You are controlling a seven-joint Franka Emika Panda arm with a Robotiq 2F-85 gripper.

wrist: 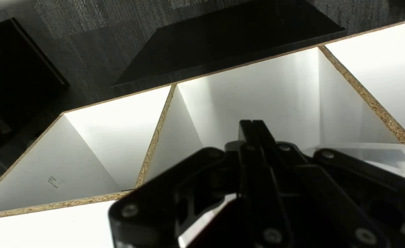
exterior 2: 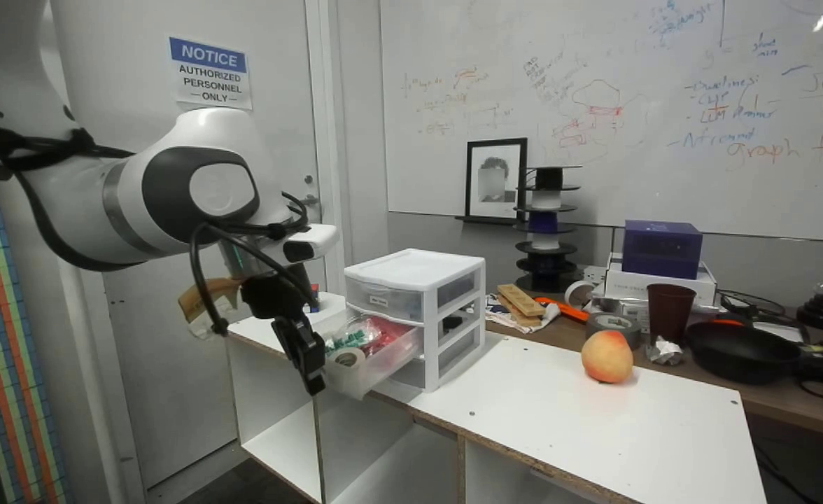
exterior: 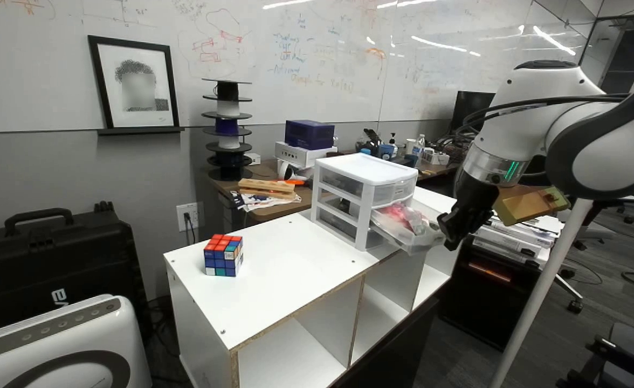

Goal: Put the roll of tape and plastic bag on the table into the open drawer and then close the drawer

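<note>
The small white drawer unit (exterior: 368, 167) stands on the white table (exterior: 290, 275); it also shows in an exterior view (exterior 2: 415, 269). A translucent drawer (exterior 2: 392, 358) below its top one is pulled out past the table edge and tilts down at the front. A further front shows under it. The roll of tape (exterior 2: 348, 358) lies inside near the drawer's front. The plastic bag (exterior 2: 355, 334) with red and green contents lies behind it, also visible in an exterior view (exterior: 400, 215). My gripper (exterior 2: 315, 388) is shut and empty just outside the drawer's front, fingertips together in the wrist view (wrist: 252, 123).
A Rubik's cube (exterior: 223, 256) and a peach (exterior 2: 607, 357) sit on the table at opposite sides of the unit. A cluttered desk with filament spools (exterior: 228, 129) and a pan (exterior 2: 744, 352) is behind. Open cubbies (wrist: 250, 100) lie below the gripper.
</note>
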